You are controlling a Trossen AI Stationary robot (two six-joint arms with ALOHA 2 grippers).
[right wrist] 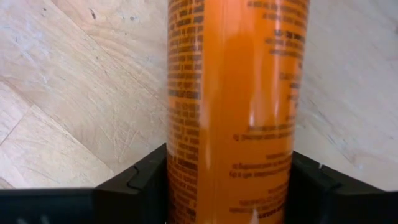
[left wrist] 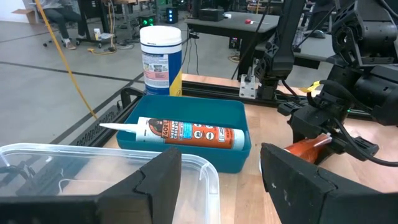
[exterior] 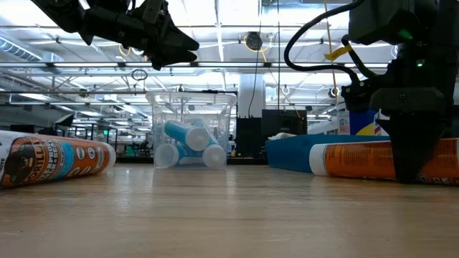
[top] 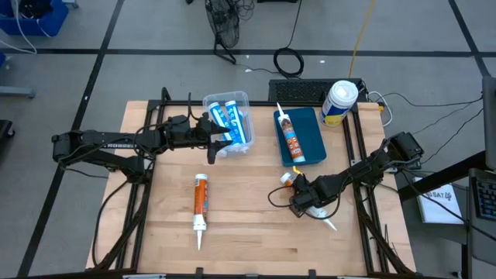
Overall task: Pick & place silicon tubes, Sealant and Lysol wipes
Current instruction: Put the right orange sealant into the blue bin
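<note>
Orange sealant tube (right wrist: pixel 236 106) lying on wooden table (top: pixel 248 217), near front-right; flanked on both sides by right gripper (top: pixel 308 198), jaws closing on tube. 2nd orange tube (top: pixel 201 203) lying loose front-centre. Further back: 3rd tube (top: pixel 291 139) laid in blue tray (top: pixel 310 128); blue tubes (top: pixel 231 124) held in clear bin (top: pixel 232 99). Left gripper (left wrist: pixel 217 180) hung over bin, jaws half-open, nothing held. Lysol wipes (top: pixel 339 103) stood upright at far-right corner, behind tray.
</note>
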